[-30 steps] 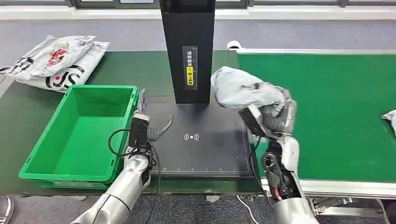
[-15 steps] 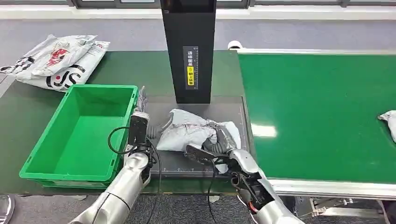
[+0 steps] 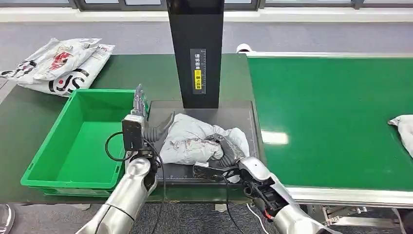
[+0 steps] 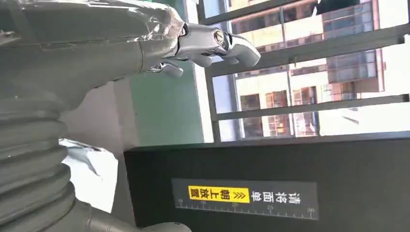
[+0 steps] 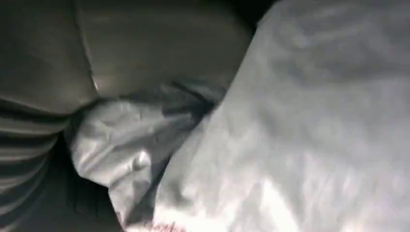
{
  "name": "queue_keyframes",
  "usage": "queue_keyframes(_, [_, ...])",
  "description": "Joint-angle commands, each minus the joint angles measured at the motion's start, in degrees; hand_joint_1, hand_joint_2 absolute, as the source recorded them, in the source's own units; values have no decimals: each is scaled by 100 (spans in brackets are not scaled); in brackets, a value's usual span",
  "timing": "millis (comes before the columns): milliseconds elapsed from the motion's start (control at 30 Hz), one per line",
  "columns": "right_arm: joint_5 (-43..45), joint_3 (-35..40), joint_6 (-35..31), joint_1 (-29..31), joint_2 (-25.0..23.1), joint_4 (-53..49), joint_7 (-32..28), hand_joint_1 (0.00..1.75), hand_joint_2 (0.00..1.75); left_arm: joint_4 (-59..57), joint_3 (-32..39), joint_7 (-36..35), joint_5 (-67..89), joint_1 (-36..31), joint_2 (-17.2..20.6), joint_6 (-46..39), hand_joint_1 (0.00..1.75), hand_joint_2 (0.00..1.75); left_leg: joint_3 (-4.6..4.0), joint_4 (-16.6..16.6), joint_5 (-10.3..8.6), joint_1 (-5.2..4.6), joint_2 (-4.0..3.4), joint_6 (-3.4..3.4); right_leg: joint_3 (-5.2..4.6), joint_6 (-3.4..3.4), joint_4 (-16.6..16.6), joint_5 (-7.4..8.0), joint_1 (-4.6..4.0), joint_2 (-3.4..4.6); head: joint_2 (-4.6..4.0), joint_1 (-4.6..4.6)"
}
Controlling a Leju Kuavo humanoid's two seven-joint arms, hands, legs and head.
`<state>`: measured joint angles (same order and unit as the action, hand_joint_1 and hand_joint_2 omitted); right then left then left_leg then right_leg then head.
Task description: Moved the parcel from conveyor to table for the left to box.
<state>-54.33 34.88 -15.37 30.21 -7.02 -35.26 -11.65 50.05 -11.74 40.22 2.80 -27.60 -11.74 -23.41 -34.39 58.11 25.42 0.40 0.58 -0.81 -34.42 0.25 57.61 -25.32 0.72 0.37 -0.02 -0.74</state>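
You are seeing right hand [image 3: 228,150] gripping grey parcel [image 3: 190,139] at frame centre | left hand [image 3: 146,122] spreading wide, holding nothing, beside green bin [image 3: 63,146].

So the parcel [image 3: 195,141] is laid on the scan pad [image 3: 238,113], right in front of the post [image 3: 196,48]. The bin [image 3: 78,141] is parked to its left, the conveyor [image 3: 336,117] to its right. Some bags [image 3: 58,63] are piled behind the bin on the bench [image 3: 136,73].
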Motion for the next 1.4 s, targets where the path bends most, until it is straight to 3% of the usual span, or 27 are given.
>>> queue_keyframes(33, [1382,-1007,-1325,-494,356,-1611,-608,0,175,48,159,-22,195,119,147,435,0,175,1,-7,0,-1,-3,2,2,-2,-7,0,-1,-4,2,0])
queue_keyframes(133, [2196,-1544,-1504,-696,325,-2227,-1115,0,175,-228,-73,-22,368,-37,146,737,0,175,-10,-1,0,-1,11,3,-6,0,-1,-3,1,-12,0,0])
queue_keyframes(400, [2303,-1609,-1508,-707,323,-2231,-1199,0,175,-289,-107,-22,401,-81,129,768,0,175,-6,-8,2,2,12,5,3,-3,-15,0,0,-19,0,0])
queue_keyframes(533, [3591,-2212,-1193,-815,238,-2624,-1743,0,175,-797,-473,-22,686,-257,87,1327,0,175,-18,1,1,-2,17,4,-12,-1,-3,-3,4,-18,2,0])
queue_keyframes(600, [3792,-2371,-1153,-850,216,-2686,-1814,0,175,-985,-572,-22,783,-303,51,1428,0,175,-12,-6,-3,-4,26,5,-4,-2,-9,-4,5,-31,0,0])
queue_keyframes(933, [3960,-2432,-1058,-872,170,-2696,-1863,0,175,-1109,-620,-22,840,-345,56,1494,0,175,-8,-5,1,-3,9,4,-5,-2,-10,-2,4,-16,0,0])
queue_keyframes(1000, [4279,-2626,-912,-842,120,-2576,-1900,0,175,-1540,-845,-22,1217,-497,42,1604,0,175,-14,-2,1,-4,7,3,-13,0,-4,-1,7,-11,0,0])
queue_keyframes(1133, [4673,-2733,37,-502,193,-1734,-1480,0,175,-2113,-1333,-86,1991,-659,-77,1848,0,175,-10,-3,0,-4,13,6,-6,2,-8,0,6,-16,2,0])
queue_keyframes(1200, [4698,-2879,92,-356,135,-1345,-1680,0,175,-2255,-1483,-118,2266,-688,-142,1950,0,175,-10,-3,1,-5,7,7,-6,3,-8,1,7,-10,0,2])
queue_keyframes(1233, [4784,-3072,59,-211,92,-1177,-1745,0,175,-2632,-2388,-621,3183,-764,-180,2427,0,175,-6,-6,0,-3,1,8,-1,2,-14,4,5,-8,2,0])
queue_keyframes(1400, [4602,-3210,162,-302,70,-1319,-1628,0,175,-3145,-2846,-990,3851,-750,-334,2459,0,175,-4,-6,2,-13,12,7,1,5,-11,1,15,-14,2,0])
